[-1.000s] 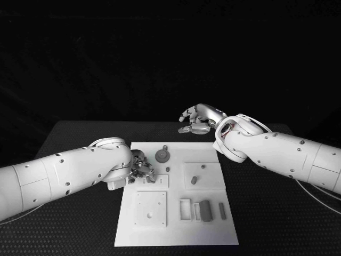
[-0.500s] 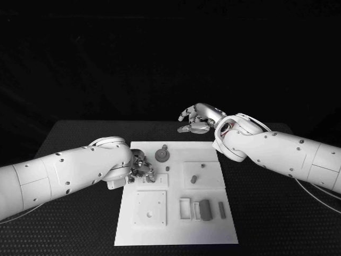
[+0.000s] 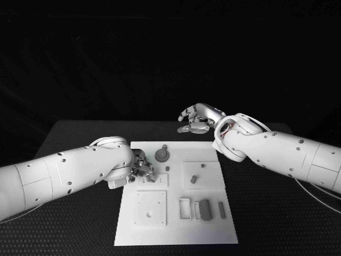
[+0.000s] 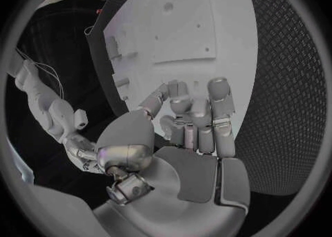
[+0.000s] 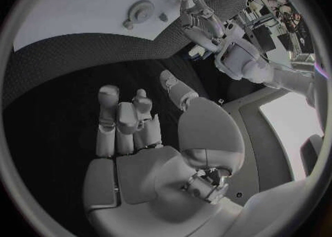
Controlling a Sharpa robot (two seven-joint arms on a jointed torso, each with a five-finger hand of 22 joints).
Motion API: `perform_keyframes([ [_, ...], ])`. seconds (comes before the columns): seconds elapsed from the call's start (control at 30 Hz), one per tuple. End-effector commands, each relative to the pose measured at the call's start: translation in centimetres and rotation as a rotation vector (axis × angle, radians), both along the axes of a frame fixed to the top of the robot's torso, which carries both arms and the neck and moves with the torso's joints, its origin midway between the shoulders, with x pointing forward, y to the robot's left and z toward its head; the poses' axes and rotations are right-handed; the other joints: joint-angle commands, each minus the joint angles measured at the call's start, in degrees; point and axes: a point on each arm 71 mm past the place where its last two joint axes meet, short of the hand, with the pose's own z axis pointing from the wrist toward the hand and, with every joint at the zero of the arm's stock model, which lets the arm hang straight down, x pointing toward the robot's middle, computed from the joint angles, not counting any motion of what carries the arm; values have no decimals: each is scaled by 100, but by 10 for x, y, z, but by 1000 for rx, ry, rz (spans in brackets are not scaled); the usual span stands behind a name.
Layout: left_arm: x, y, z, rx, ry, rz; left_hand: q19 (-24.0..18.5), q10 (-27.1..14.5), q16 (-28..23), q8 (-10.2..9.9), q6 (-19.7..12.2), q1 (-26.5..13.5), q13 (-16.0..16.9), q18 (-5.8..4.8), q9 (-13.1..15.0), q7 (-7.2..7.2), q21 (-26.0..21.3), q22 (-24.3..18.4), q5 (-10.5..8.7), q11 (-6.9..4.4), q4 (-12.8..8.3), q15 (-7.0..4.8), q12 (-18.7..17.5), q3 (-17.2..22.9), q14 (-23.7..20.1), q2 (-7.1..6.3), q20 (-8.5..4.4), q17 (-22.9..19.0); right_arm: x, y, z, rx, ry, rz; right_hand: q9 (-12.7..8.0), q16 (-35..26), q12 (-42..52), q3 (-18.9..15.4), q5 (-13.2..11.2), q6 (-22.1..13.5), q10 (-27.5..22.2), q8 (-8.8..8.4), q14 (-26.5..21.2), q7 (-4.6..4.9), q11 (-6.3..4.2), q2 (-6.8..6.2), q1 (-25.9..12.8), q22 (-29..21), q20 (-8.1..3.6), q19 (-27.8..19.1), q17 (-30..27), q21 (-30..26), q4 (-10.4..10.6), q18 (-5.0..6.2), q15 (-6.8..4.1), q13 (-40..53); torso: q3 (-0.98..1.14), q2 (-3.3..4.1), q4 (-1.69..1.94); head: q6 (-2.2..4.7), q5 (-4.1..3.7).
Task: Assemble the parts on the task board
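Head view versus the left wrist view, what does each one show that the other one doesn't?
Head view alone: the round grey part near the far end of the task board, the grey bars near its front end, and the right hand hovering over the black table beyond the board's far edge. Left wrist view alone: the palm side of the left hand, fingers curled over the board with nothing visibly in them. Both share the board, the table and the left hand.
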Motion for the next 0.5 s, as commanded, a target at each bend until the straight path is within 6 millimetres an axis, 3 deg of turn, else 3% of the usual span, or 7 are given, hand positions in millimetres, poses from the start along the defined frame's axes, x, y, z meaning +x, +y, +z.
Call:
perform_keyframes([
  [0.03, -1, -1, -1, 13, 5, -14, 30, 48, 34, 454, 605, 18, 8, 78, 3078, -153, -20, 99, -3, -52, 245, -206, -36, 247, -149, 60, -25, -6, -1, 2, 0, -3, 1, 13, 4, -35, -24, 3, 38, -123, -49, -1, -35, 162, -6, 57, 11, 54, -26, 17, 0, -25, -45, 355, 21, -10, 0, -2, 3, 1, -3],
  [0.5, -1, -2, -2, 20, 1, -25, 33, 54, 41, 434, 613, 29, 7, 77, 3104, -156, -20, 100, 10, -55, 230, -207, -40, 261, -144, 66, -24, -17, -1, 2, 0, -4, 4, 13, 4, -34, -23, -1, 38, -121, -48, 0, -35, 162, -7, 61, 10, 55, -25, 18, 0, -26, -51, 355, 21, -11, -4, -1, 6, -8, -7],
])
